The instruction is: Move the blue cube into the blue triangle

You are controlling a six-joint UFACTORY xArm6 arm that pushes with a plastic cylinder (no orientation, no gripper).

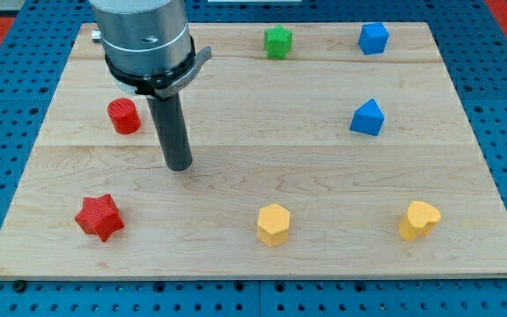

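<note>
Pale wooden table (324, 176) with light grain, set on a blue perforated base (7, 53). Blocks: red cylinder (124, 116), red star (99, 217), green star (278, 42), blue cube (373, 39), blue triangle (367, 118), yellow hexagon (273, 224), yellow heart (419, 219). Rod dark grey to my tip (179, 166).
</note>
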